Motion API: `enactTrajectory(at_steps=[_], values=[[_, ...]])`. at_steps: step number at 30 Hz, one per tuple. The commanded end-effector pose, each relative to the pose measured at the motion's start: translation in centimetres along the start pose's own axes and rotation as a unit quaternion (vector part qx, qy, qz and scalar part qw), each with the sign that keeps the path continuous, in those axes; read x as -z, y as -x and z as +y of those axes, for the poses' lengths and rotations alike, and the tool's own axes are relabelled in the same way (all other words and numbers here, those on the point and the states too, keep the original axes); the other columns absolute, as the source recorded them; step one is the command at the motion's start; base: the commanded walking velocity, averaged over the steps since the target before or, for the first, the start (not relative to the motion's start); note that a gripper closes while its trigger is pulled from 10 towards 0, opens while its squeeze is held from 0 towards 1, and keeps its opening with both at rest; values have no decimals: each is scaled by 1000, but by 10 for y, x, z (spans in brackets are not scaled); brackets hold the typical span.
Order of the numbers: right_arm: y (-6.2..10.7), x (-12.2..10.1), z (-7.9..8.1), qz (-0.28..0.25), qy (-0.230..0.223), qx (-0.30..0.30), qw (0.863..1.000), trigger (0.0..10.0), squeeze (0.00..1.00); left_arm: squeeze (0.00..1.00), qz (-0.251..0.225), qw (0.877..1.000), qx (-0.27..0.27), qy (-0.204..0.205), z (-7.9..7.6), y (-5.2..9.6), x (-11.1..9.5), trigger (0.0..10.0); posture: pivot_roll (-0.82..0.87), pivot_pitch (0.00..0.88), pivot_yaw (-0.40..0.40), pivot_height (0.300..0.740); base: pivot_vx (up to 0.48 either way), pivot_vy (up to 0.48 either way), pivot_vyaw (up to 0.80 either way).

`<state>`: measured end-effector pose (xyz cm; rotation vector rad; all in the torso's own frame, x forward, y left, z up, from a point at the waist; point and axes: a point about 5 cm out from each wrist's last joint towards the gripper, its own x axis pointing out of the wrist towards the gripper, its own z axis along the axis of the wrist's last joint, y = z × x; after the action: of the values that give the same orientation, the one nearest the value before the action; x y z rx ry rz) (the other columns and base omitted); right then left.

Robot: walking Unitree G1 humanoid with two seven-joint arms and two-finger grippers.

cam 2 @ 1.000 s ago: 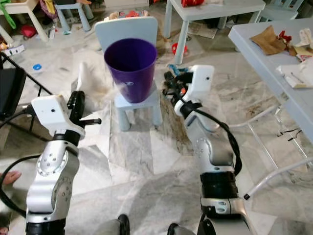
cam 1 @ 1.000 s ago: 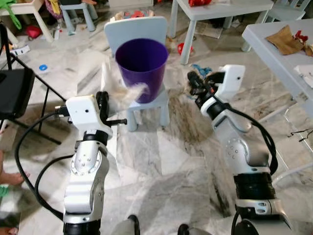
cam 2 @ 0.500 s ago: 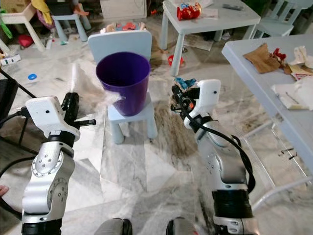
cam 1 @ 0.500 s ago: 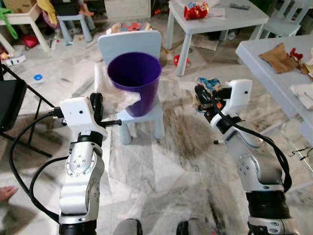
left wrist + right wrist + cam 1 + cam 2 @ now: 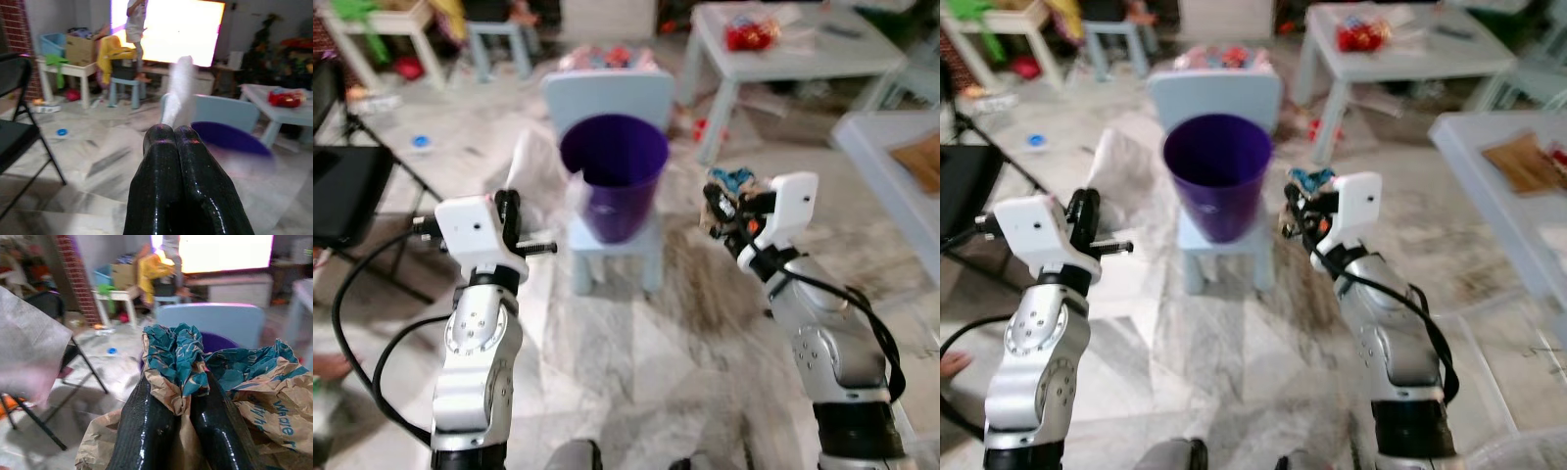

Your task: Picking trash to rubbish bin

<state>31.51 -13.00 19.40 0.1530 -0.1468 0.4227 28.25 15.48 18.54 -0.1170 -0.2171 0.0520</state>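
Observation:
A purple rubbish bin (image 5: pixel 615 174) stands on the seat of a small pale blue chair (image 5: pixel 610 99) ahead of me. My left gripper (image 5: pixel 516 211) is shut on a thin white sheet of tissue (image 5: pixel 534 168) that trails up to the bin's left side; in the left wrist view the tissue (image 5: pixel 177 93) rises past the closed fingers (image 5: pixel 181 166). My right gripper (image 5: pixel 717 203) is shut on a crumpled teal and brown paper wrapper (image 5: pixel 195 367), held just right of the bin at rim height.
A black folding chair (image 5: pixel 347 186) stands at left. Pale tables (image 5: pixel 783 49) sit behind and to the right, with another table edge (image 5: pixel 901 157) at far right. Small toys and scraps litter the marble floor (image 5: pixel 636 333).
The camera has shifted and blurred as I move. The bin looks a little nearer and more centred. Both grippers keep hold of their trash beside the bin.

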Motion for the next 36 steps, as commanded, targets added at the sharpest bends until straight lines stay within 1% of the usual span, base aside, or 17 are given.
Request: enactTrajectory(at_steps=[1,21,23,26,32,36], values=[[5,-3,-4,-2,6,7,1000,0,0,0,-1,1000,8,5,-6,1,-1,0,82,199,-29,740,409,0,0],[3,-7,-3,-15,4,8,1000,0,0,0,2,1000,11,5,-7,1,1,0,80,195,-27,740,409,0,0],[3,-8,-3,-17,9,10,1000,0,0,0,3,1000,11,6,-7,1,1,0,80,194,-28,740,409,0,0],[3,-8,-3,-17,3,14,1000,0,0,0,5,1000,11,7,-7,1,2,0,79,195,-29,740,402,0,0],[3,-8,-4,-16,5,16,1000,0,0,0,8,1000,9,9,-7,2,4,0,75,198,-32,740,373,0,-537],[3,-9,-5,-18,9,16,1000,0,0,0,9,1000,8,10,-8,2,4,0,76,199,-32,740,350,0,0]])
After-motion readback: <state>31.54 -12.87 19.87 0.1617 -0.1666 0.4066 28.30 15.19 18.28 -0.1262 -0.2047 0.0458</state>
